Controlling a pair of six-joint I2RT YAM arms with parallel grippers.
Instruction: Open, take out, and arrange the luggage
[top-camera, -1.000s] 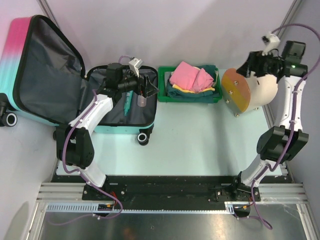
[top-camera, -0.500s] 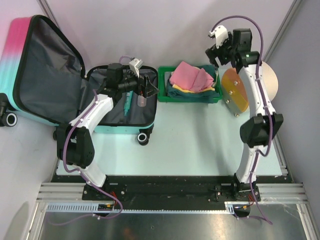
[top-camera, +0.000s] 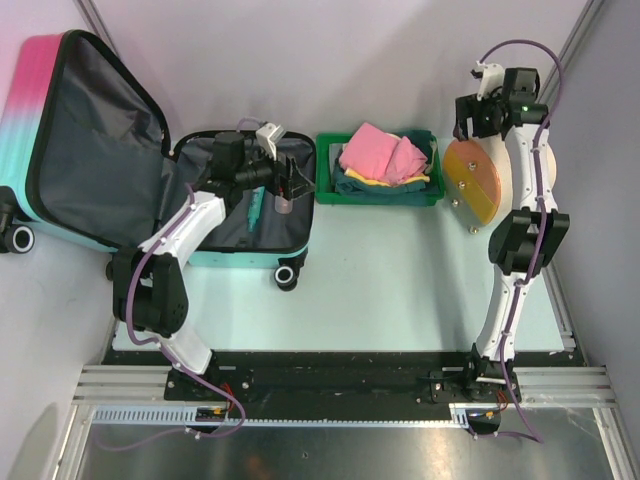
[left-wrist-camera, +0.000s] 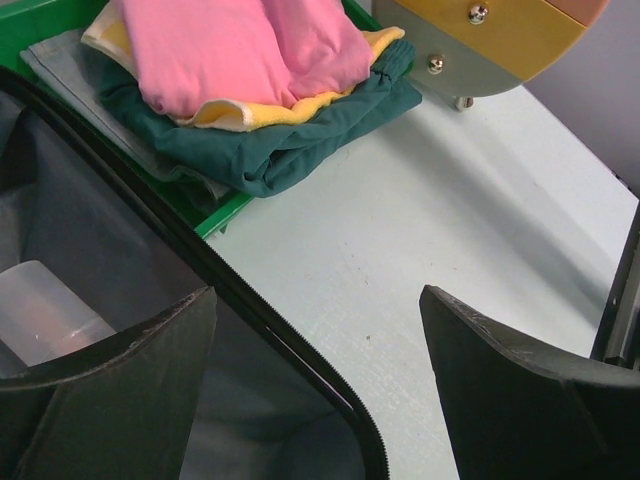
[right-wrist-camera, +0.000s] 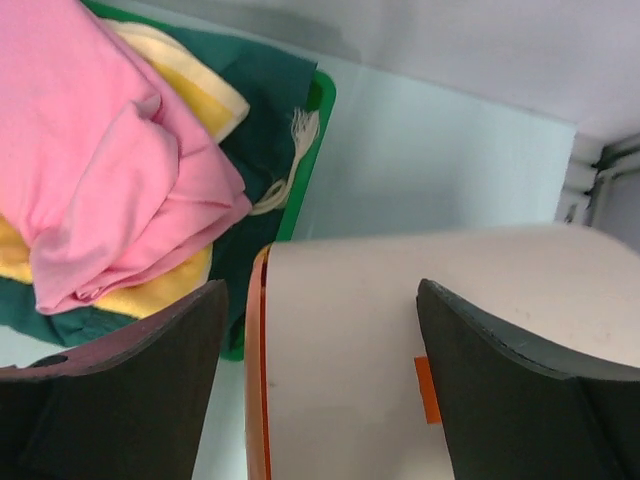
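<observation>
Top external view: my two arms start at 6 o'clock, at the near edge of the table (top-camera: 400, 270). Going farther in, the luggage (top-camera: 95, 150) lies at about 9 to 10 o'clock. It is open. Its pink and teal lid leans up on the left, and the dark grey inside faces up.

My left gripper (top-camera: 287, 180) hangs over the right edge of the open half. Its fingers are spread wide and hold nothing. A small clear bottle (top-camera: 283, 203) lies inside the case just under it. In the left wrist view the bottle (left-wrist-camera: 45, 320) shows by my left finger, on the case side of the black zipper.

At 12 o'clock is the green tray (top-camera: 380, 200) with folded clothes (top-camera: 380, 150), pink on top. At 2 o'clock lies the white and orange cylinder (top-camera: 475, 180). My right gripper (top-camera: 472, 118) hangs above its far end, spread wide, with nothing in it.

I think the opening is done and the taking out is the step now. Next I would close my right gripper gently on the edge of the cylinder.

I can read no words or brand. There is only a small orange mark (right-wrist-camera: 427, 390) on the cylinder, with no letters.
</observation>
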